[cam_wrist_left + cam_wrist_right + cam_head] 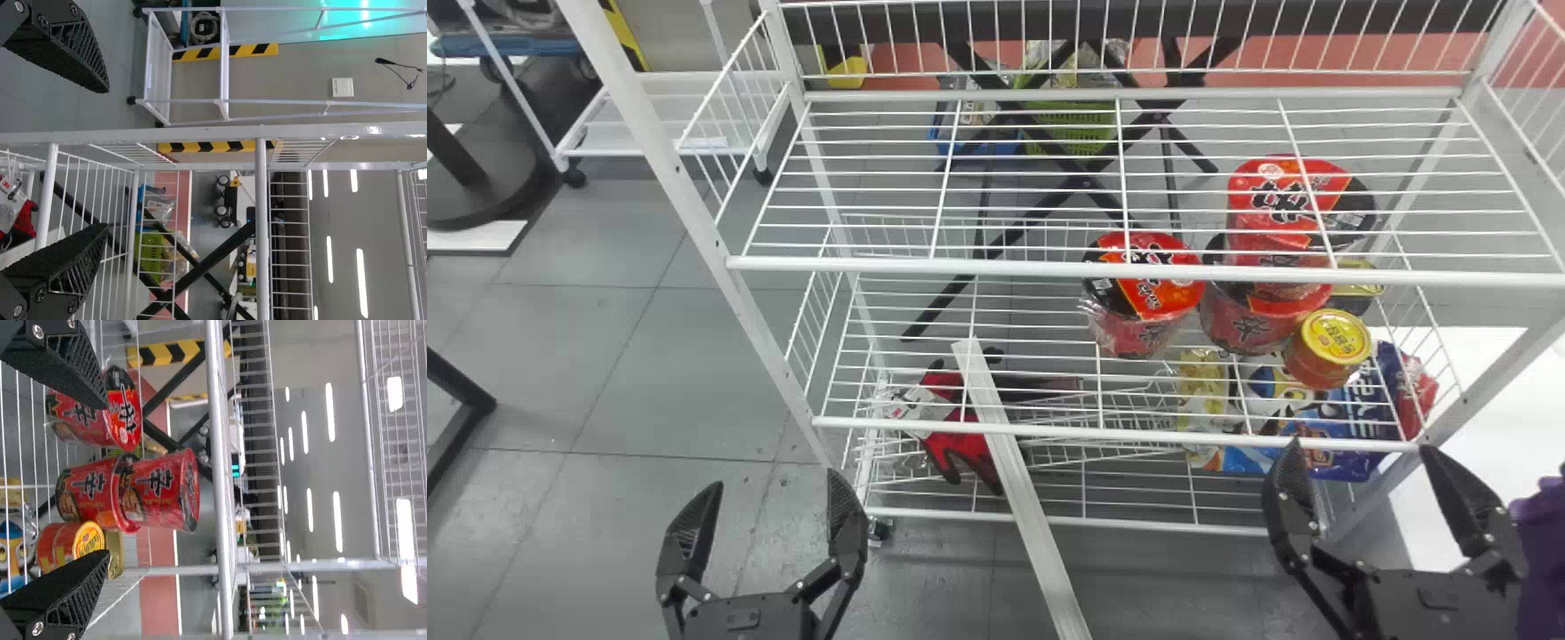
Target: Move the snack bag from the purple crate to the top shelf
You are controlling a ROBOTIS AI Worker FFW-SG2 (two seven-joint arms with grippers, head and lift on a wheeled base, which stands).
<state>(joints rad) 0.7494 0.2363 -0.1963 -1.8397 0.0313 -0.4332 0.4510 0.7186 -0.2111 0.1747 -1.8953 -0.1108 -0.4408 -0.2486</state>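
Note:
Low at the left of the head view, my left gripper (774, 480) stands open before the rack, nothing between its fingers. My right gripper (1360, 444) is also open and empty, before the rack's right part. A purple object (1543, 569), perhaps the crate's edge, is cut off at the right border, beside the right gripper. The rack's top shelf (996, 266) is white wire, with nothing lying on it. In the left wrist view the left gripper (105, 158) faces the rack's side; in the right wrist view the right gripper (107, 480) faces the red noodle cups.
On the middle shelf (1005, 428) stand red noodle cups (1143, 293) and a yellow-lidded can (1332, 342). Blue bags (1347, 418) and red gloves (960, 444) lie lower down. A pale strip (1018, 498) slants out from the rack's front. White posts (685, 196) frame the rack.

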